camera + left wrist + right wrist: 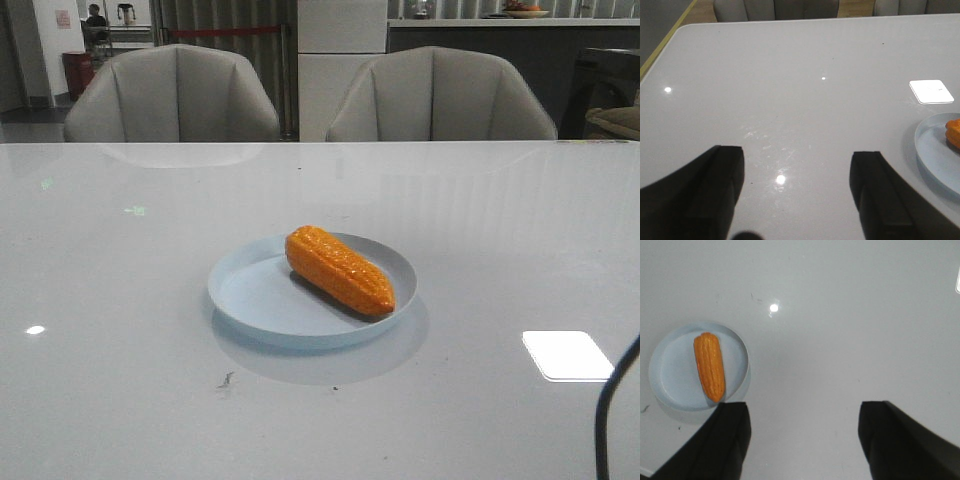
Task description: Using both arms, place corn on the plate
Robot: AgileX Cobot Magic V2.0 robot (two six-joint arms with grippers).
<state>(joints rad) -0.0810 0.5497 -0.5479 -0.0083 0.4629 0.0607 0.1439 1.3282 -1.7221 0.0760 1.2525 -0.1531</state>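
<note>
Now corn point(339, 269) on plate point(250, 300), both arms' jaws spread, empty, above table point(120, 300)

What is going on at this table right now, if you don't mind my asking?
Nothing is being handled at this moment. The corn lies on the pale blue plate, toward its right side, on the white table. The left gripper and the right gripper are both open and empty, hanging above bare table away from the corn. Judging by this, the placing looks done.
</note>
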